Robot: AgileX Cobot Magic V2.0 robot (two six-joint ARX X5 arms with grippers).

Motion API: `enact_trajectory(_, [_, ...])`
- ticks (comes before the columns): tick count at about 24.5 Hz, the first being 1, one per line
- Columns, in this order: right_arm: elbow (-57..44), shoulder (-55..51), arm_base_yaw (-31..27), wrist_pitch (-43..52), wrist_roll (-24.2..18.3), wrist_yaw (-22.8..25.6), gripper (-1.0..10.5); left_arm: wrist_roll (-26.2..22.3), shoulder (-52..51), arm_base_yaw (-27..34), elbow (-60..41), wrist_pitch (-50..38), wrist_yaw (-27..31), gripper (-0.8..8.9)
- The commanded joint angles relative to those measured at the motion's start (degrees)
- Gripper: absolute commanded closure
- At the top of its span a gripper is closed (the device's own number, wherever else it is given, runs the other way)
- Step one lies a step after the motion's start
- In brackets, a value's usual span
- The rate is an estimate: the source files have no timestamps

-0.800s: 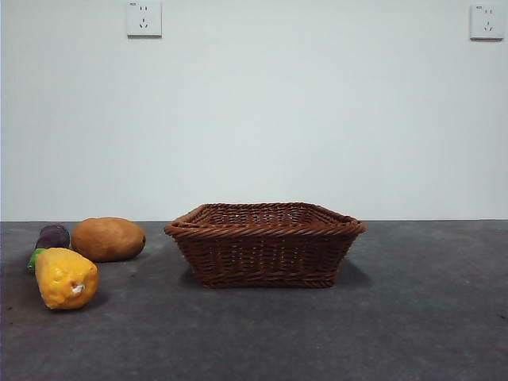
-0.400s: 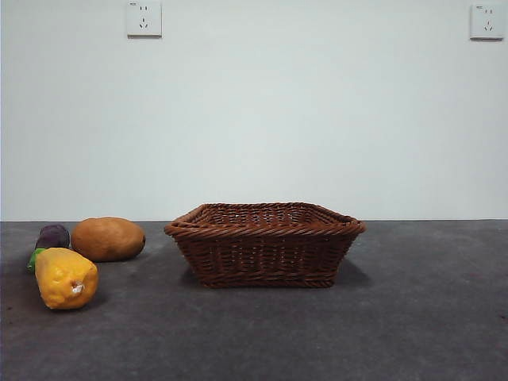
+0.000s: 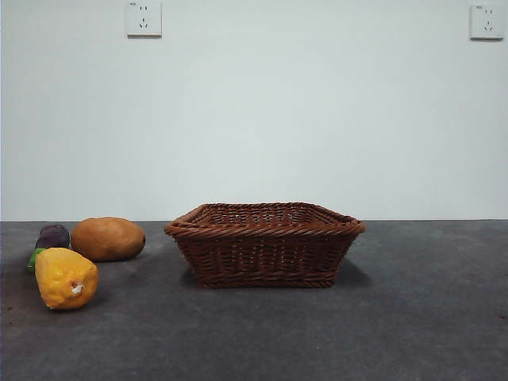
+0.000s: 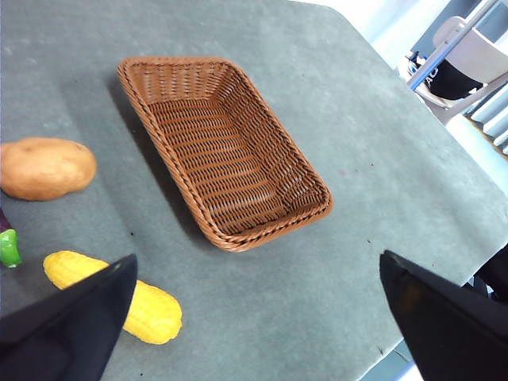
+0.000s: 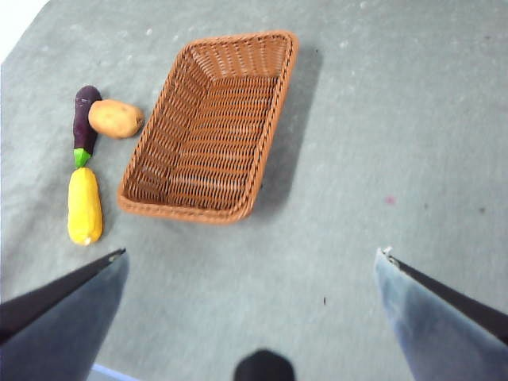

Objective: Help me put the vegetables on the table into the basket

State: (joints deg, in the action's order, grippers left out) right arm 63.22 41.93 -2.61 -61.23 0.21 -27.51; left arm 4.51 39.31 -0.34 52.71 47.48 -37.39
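Note:
The empty brown wicker basket (image 3: 266, 242) stands mid-table; it also shows in the left wrist view (image 4: 226, 151) and the right wrist view (image 5: 210, 127). Left of it lie the brown potato (image 3: 109, 238) (image 4: 44, 167) (image 5: 116, 118), the yellow vegetable (image 3: 66, 278) (image 4: 139, 305) (image 5: 84, 206) and the purple eggplant with green cap (image 3: 50, 240) (image 5: 82, 119), partly hidden behind the yellow one in the front view. My left gripper (image 4: 254, 313) and right gripper (image 5: 250, 270) are both open, empty and high above the table, out of the front view.
The dark grey table (image 3: 413, 317) meets a white wall with two sockets (image 3: 144, 18). The table's edge and a chair (image 4: 464, 67) show in the left wrist view.

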Motion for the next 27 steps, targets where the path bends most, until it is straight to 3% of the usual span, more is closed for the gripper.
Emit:
enact_trajectory(1, [0.83, 2.64, 0.02, 2.14, 0.57, -0.83, 3.1, -0.13, 0.96, -0.13, 0.35, -0.33, 0.09, 0.92])
enact_trajectory(4, [2.12, 9.11, 0.26, 6.08, 1.14, -3.26, 3.2, -0.04, 2.49, -0.13, 0.35, -0.33, 0.09, 0.92])
enact_trajectory(8, [5.33, 21.09, 4.44, 11.82, 2.75, -2.89, 3.2, -0.04, 4.04, -0.13, 0.35, -0.48, 0.09, 0.92])
enact_trajectory(17, [23.85, 52.81, 18.27, 14.91, 3.13, 8.59, 3.2, -0.07, 5.99, -0.13, 0.35, -0.72, 1.99, 0.93])
enact_trajectory(22, [31.01, 65.68, 21.7, 14.95, 5.18, 13.2, 3.2, -0.04, 6.1, -0.13, 0.33, -0.46, 4.98, 0.93])
enact_trajectory(27, [31.45, 72.24, 22.99, 17.97, 6.82, 15.72, 3.3, -0.02, 7.21, -0.13, 0.35, -0.33, 7.5, 0.93])
